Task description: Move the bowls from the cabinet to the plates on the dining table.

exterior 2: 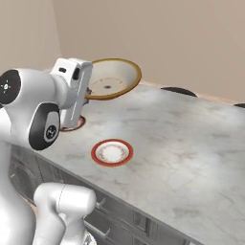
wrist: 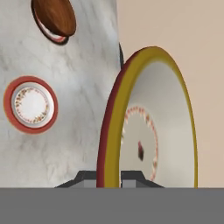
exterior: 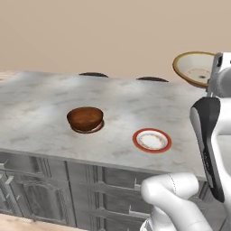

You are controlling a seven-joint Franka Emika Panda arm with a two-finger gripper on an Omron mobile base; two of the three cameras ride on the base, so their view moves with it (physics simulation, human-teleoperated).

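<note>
My gripper [wrist: 109, 177] is shut on the rim of the pale cream bowl [wrist: 153, 127], which has a yellow edge. The bowl [exterior: 195, 67] hangs tilted in the air above the dining table [exterior: 40, 97], toward its right side. The dark reddish-brown bowl [exterior: 85, 118] sits upright on one plate, whose rim shows under it [wrist: 47, 31]. The second plate [exterior: 152, 140] has a red rim and lies bare near the table's front edge, below and to the left of the held bowl. From the right, the same plate [exterior 2: 112, 152] lies in front of the hand [exterior 2: 76, 81]. The cabinet is out of view.
Grey wood-grain drawers and doors [exterior: 90, 180] run along the table's front. Two dark chair backs [exterior: 93, 74] [exterior: 152, 79] rise behind its far edge, before a beige wall. My own arm [exterior: 208, 135] stands at the table's long front side.
</note>
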